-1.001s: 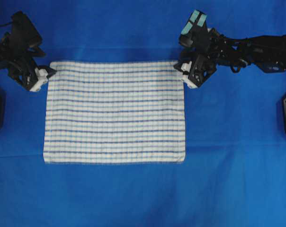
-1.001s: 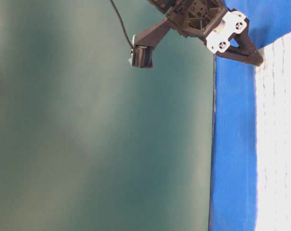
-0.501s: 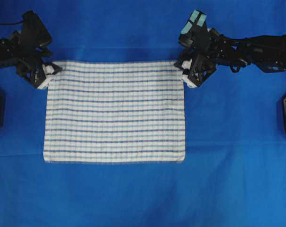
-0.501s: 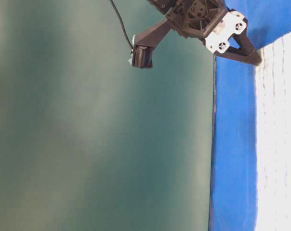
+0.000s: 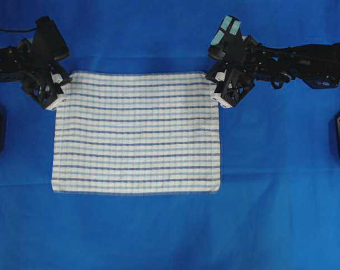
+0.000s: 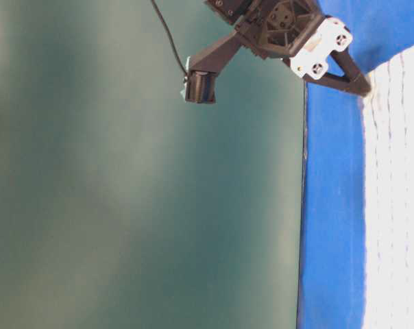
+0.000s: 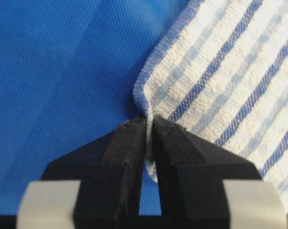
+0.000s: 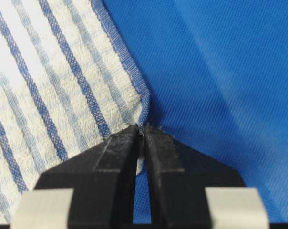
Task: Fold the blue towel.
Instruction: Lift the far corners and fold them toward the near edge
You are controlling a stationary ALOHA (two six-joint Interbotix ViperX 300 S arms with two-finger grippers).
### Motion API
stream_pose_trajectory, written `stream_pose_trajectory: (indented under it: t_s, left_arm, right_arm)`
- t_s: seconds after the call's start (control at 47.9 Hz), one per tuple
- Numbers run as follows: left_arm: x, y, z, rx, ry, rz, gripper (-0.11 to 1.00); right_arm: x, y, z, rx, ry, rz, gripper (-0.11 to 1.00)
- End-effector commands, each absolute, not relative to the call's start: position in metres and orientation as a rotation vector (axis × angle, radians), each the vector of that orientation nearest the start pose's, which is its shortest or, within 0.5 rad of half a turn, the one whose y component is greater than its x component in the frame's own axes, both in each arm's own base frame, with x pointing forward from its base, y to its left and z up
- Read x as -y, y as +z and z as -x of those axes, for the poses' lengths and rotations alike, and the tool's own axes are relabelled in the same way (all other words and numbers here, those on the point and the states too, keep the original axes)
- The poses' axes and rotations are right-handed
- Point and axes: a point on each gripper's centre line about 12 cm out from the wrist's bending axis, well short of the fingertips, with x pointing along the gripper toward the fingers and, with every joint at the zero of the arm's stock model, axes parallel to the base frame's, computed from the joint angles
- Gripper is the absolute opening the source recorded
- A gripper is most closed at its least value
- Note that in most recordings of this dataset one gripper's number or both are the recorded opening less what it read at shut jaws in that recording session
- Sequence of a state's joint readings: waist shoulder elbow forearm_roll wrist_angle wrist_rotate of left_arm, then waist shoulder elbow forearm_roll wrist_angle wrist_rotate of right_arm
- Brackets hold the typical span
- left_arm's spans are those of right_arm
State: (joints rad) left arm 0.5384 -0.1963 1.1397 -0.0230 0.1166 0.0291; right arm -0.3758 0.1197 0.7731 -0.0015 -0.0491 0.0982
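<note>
Where the blue-striped white towel (image 5: 136,133) lies, it is spread flat as one rectangle on the blue-covered bench (image 5: 271,214), its stripes running from one hand to the other. Its two far corners are each held, while the near edge rests free on the covering, well away from both hands.

At the left hand (image 5: 56,90), the corner is seen pinched: in the left wrist view the two black fingers (image 7: 129,157) are closed together on the towel's (image 7: 230,81) hemmed edge, and the cloth is puckered into a small upright fold just ahead of the fingertips. Bare blue covering (image 7: 53,71) is seen to the outer side of that hand.

At the right hand (image 5: 218,90), the same grip is shown. In the right wrist view the fingers (image 8: 122,157) are clamped on the corner hem of the towel (image 8: 44,81), which is drawn up into a slight ridge at the tips, with plain covering (image 8: 220,71) beyond it.

From table level, only the right hand (image 6: 361,88) is seen, angled down with its tips at the towel's (image 6: 399,205) edge.
</note>
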Motion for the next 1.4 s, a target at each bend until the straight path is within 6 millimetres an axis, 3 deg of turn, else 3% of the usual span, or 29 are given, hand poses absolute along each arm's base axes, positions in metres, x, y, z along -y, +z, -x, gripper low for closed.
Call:
stream_pose_trajectory:
  t_s: [0.0, 0.229, 0.626, 1.022, 1.377]
  left_arm:
    - [-0.122, 0.1, -0.206, -0.994, 0.48, 0.263, 0.02]
    - [-0.123, 0.117, -0.207, -0.925, 0.486, 0.243, 0.02]
    - [-0.109, 0.123, -0.208, -0.923, 0.446, 0.235, 0.02]
    - [-0.048, 0.137, -0.224, -0.906, 0.214, 0.141, 0.02]
    - [0.004, 0.15, -0.211, -0.828, 0.072, 0.203, 0.02]
  right_arm:
    - [0.136, 0.118, -0.343, -0.75, -0.396, -0.236, 0.05]
    - [0.136, 0.137, -0.337, -0.726, -0.398, -0.23, 0.05]
    - [0.128, 0.142, -0.338, -0.721, -0.38, -0.225, 0.05]
    - [0.058, 0.163, -0.333, -0.677, -0.215, -0.197, 0.05]
    - [-0.019, 0.171, -0.32, -0.675, -0.012, -0.178, 0.05]
